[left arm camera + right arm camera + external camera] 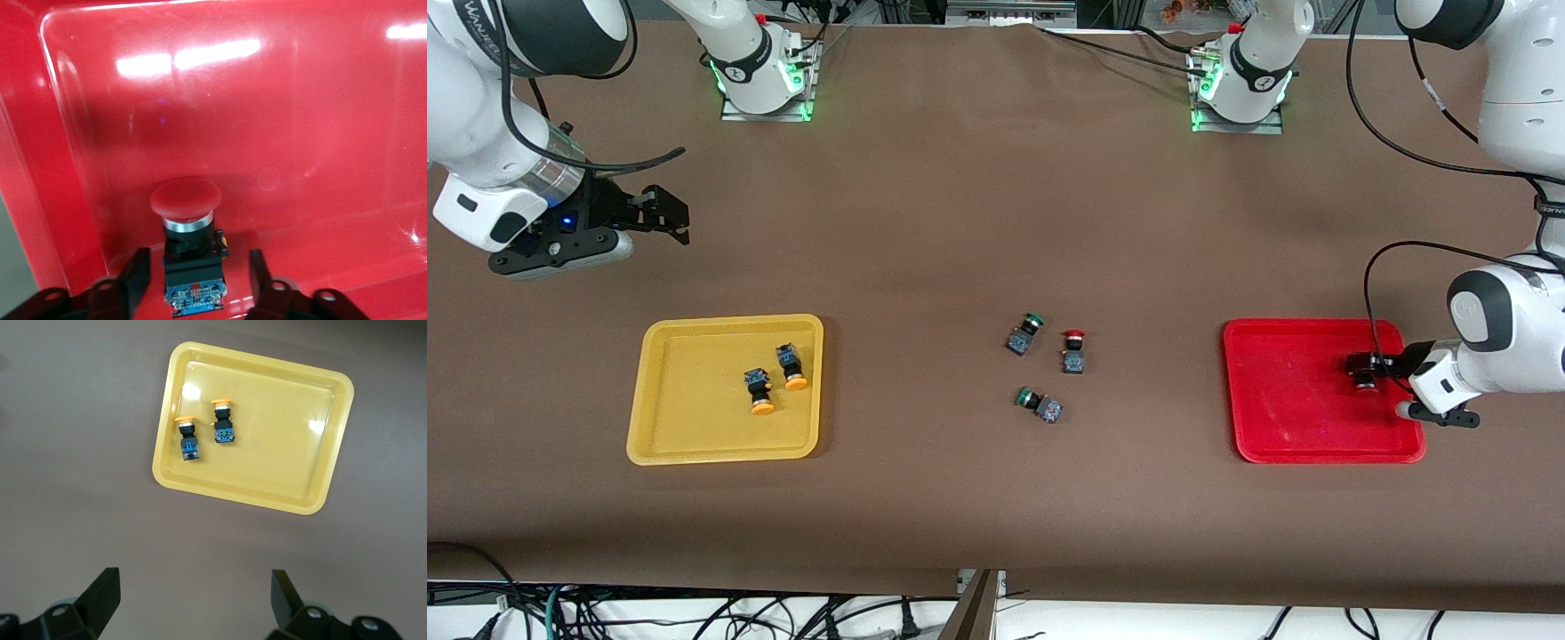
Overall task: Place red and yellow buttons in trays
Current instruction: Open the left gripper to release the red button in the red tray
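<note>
**Left gripper over red tray; one red button loose**

Left gripper (193,283) low in red tray (1280,418), fingers spread either side of a red-capped button (189,227), not touching; in the front view that button is mostly hidden. Right gripper (193,597) waits, spread wide, above bare table. Two yellow-capped buttons (774,378) lie in yellow tray (685,444). Second red button (1074,348) mid-table beside two green-capped switches (1033,369).

No text can be read: the label on the red button (193,248) lying between the left gripper's (193,280) spread fingers is too small to make out, like the arm's markings.
</note>
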Tool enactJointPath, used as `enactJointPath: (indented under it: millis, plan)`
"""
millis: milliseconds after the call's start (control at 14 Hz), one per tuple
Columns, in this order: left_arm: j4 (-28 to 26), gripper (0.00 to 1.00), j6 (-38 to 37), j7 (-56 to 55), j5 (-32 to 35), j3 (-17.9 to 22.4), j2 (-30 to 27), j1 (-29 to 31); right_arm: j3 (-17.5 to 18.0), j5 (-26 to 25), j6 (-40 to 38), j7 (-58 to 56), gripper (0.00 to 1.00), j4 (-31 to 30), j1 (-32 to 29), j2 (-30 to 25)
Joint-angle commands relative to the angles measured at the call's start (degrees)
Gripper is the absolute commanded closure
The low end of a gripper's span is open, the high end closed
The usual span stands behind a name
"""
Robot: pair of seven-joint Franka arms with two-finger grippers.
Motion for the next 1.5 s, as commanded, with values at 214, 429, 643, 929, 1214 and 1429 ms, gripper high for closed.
enactJointPath:
  millis: [214,429,643,929,1214,1429]
  plan:
    - [1.31,0.07,-0.28,-2.95,0.06,-0.75,-2.41,-5.08,2.38,-1.6,0.74,0.34,0.0,3.14,-2.41,0.4]
    - [1.58,0.03,-0.28,-7.34,-0.02,-0.75,-4.17,-11.33,2.38,-1.6,0.3,0.34,0.0,3.58,-2.76,0.4]
    - [2.71,0.0,0.34,-15.15,-0.03,-0.75,-4.08,-17.73,0.81,-0.9,-0.13,-0.09,0.0,4.55,-2.76,0.4]
    - [3.07,0.0,0.34,-27.8,-0.03,-0.66,-4.08,-25.83,0.8,-1.52,-1.81,0.17,0.0,7.61,-2.67,0.66]
    - [3.16,0.0,1.73,-40.38,-0.37,-0.66,-3.82,-33.39,0.63,-0.99,-2.86,0.69,0.0,8.77,-2.67,1.19]
    - [3.07,0.0,4.29,-46.89,-0.12,-0.66,-2.94,-38.31,0.71,-0.81,-2.86,0.87,0.0,8.68,-2.67,1.98]
